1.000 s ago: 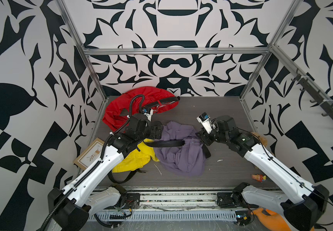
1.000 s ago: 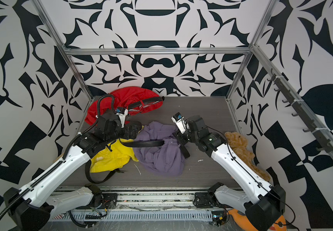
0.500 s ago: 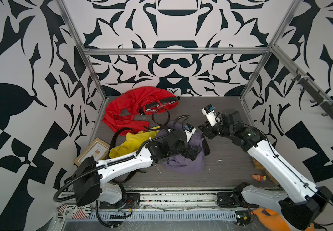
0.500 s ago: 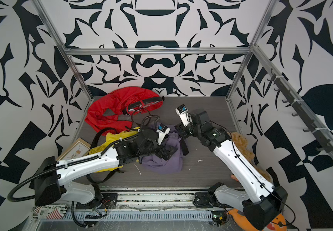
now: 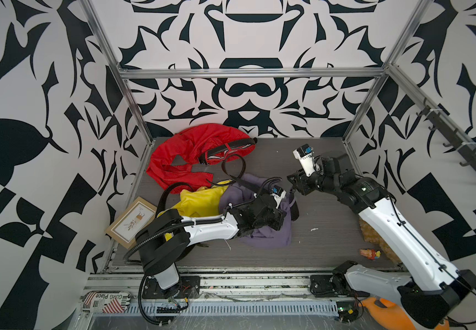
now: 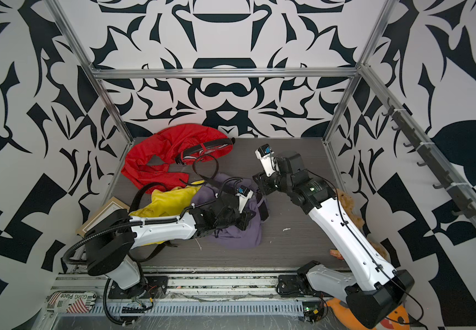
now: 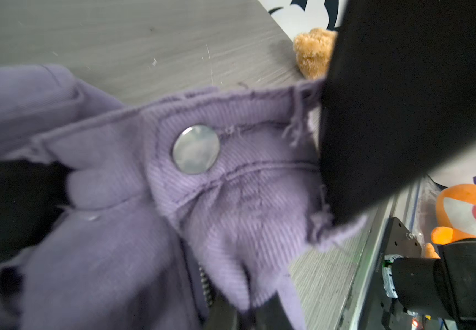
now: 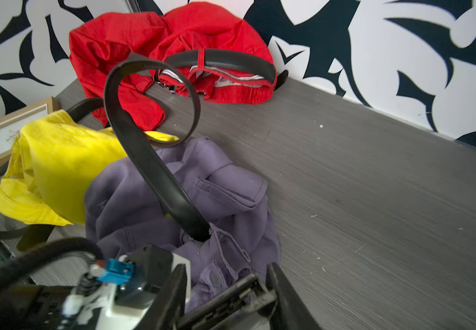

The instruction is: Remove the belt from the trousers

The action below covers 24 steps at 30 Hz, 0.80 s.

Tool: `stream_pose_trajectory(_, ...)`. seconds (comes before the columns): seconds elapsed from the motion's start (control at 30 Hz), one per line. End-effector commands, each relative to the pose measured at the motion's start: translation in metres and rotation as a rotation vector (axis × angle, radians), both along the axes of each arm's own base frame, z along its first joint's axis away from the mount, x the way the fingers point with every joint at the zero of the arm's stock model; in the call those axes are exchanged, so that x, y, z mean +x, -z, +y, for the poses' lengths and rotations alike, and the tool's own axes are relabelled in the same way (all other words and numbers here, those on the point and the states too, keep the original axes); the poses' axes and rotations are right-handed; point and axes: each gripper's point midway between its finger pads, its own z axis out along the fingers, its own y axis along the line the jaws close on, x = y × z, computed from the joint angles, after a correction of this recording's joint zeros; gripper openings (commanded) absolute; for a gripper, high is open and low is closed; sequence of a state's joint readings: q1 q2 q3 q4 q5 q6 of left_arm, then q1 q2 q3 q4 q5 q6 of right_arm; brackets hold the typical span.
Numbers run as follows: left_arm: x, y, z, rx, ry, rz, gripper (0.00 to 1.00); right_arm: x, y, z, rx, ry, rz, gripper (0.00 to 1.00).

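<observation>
The left arm has swung in from the yellow garment (image 5: 199, 200) beside the trousers (image 5: 268, 240), and the left hand (image 7: 247, 313), wide open a moment ago, is now clenched. It seems to pinch the purple waistband just below the metal button (image 7: 196, 149). The right hand (image 8: 227, 268) has lifted slightly off the trousers with its grip unchanged. It is half closed around a black piece that looks like the belt's end, though the wrist view shows this only partly. The belt (image 8: 151, 160), which lay straight across the trousers, now has its free length thrown into a standing curl on the side of the trousers toward the red garment (image 5: 179, 154).

The belt is still threaded. It enters the waistband close to the button, right beside the left hand, comes out across the top of the trousers and arcs away in that curl. Its long axis runs across the trousers from the right hand's side toward the red garment.

The right hand is the nearer one to the belt's end. With the left hand holding the trousers' waistband above the tabletop (image 5: 331, 228), the pull probably has to follow that axis, away from the trousers, so the strap slides out and does not drag the cloth along.
</observation>
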State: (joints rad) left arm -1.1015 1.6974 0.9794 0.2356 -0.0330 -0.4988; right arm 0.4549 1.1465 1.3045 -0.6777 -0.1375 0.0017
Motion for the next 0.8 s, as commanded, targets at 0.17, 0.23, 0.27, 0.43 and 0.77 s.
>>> stream_pose_trajectory(0.17,-0.029,0.037,-0.005,0.05,0.057,0.105,0.0,0.013,-0.138,0.002,0.155,0.002,-0.307,0.0)
stream_pose_trajectory(0.23,-0.031,0.042,0.002,0.041,0.033,0.117,0.0,0.015,-0.149,0.005,0.163,-0.006,-0.319,0.0)
stream_pose_trajectory(0.27,-0.03,0.04,0.005,0.03,0.022,0.112,0.0,0.016,-0.148,0.006,0.162,-0.01,-0.31,0.0)
stream_pose_trajectory(0.43,-0.025,-0.026,0.026,-0.161,-0.044,-0.063,0.71,0.019,-0.121,0.014,0.162,-0.023,-0.201,0.0)
stream_pose_trajectory(0.77,-0.022,-0.081,0.046,-0.226,-0.078,-0.189,0.87,0.005,-0.018,-0.003,0.056,0.07,0.077,0.1)
